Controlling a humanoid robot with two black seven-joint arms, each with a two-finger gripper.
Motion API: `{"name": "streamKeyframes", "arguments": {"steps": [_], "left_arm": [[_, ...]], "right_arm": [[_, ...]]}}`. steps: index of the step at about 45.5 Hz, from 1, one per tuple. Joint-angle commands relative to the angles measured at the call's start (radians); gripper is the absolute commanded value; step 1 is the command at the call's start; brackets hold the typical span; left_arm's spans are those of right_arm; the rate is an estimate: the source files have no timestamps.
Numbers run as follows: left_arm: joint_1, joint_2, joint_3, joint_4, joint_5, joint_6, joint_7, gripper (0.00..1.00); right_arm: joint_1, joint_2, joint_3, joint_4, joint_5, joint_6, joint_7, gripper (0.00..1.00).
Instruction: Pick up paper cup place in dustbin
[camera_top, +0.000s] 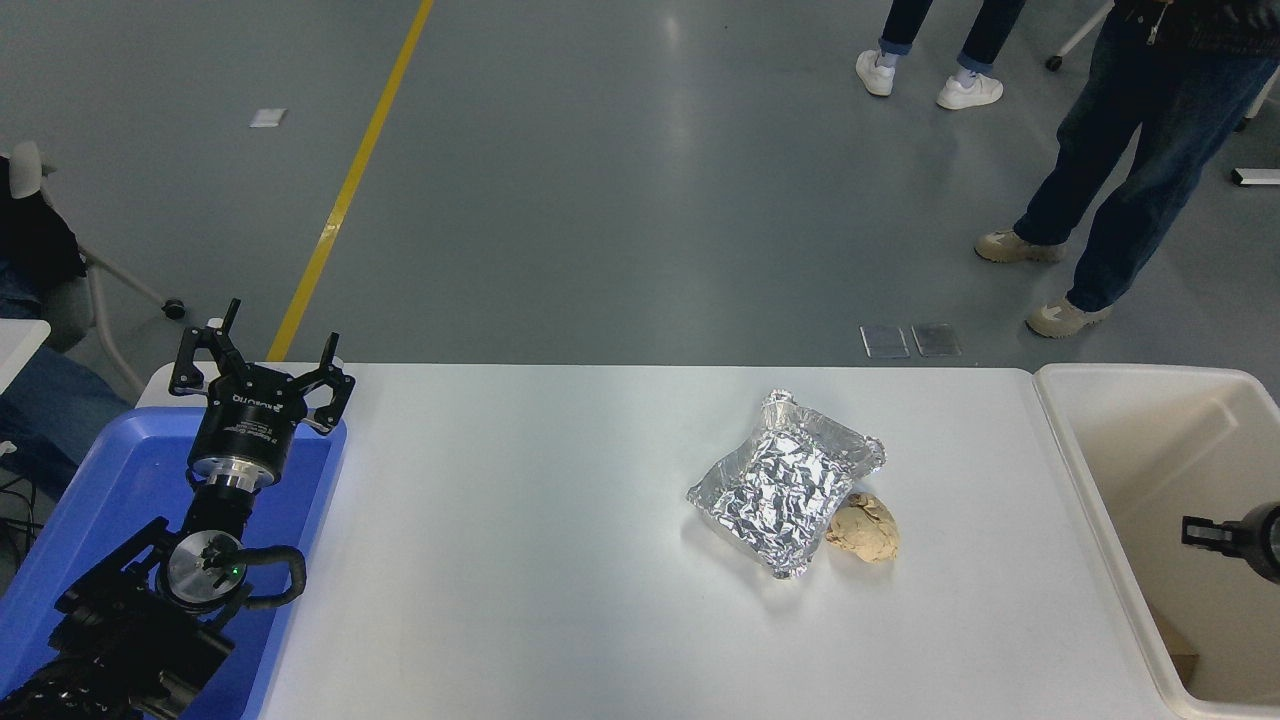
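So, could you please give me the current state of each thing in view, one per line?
Left gripper: open, parked above the blue tray.
Right gripper: over the dustbin, only partly in view.
Paper cup: not visible.
Foil pack: crumpled, flat on the table.
Tan paper lump: crumpled, touching the foil pack.

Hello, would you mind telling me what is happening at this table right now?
The right gripper hangs over the dustbin at the table's right end, holding nothing visible. No paper cup is in view. A foil pack and a crumpled paper lump lie on the table. The left gripper is parked open over the blue tray.
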Motion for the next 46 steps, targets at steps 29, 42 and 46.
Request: {"name": "streamKeyframes", "arguments": {"steps": [29,42,46], "left_arm": [[0.001,0.000,-0.001,0.000,0.000,0.000,0.000,1.00],[0.003,0.000,-0.001,0.000,-0.002,0.003,0.000,1.00],[0.003,0.000,-0.001,0.000,-0.002,0.003,0.000,1.00]], "right_arm": [[1.371,0.128,-0.539,1.108,0.635,0.568,-0.006,1.00],[1.448,0.179,-0.533,1.135,0.695,0.568,-0.006,1.00],[1.448,0.176,-0.535,1.135,0.693,0.568,-0.005,1.00]]}}
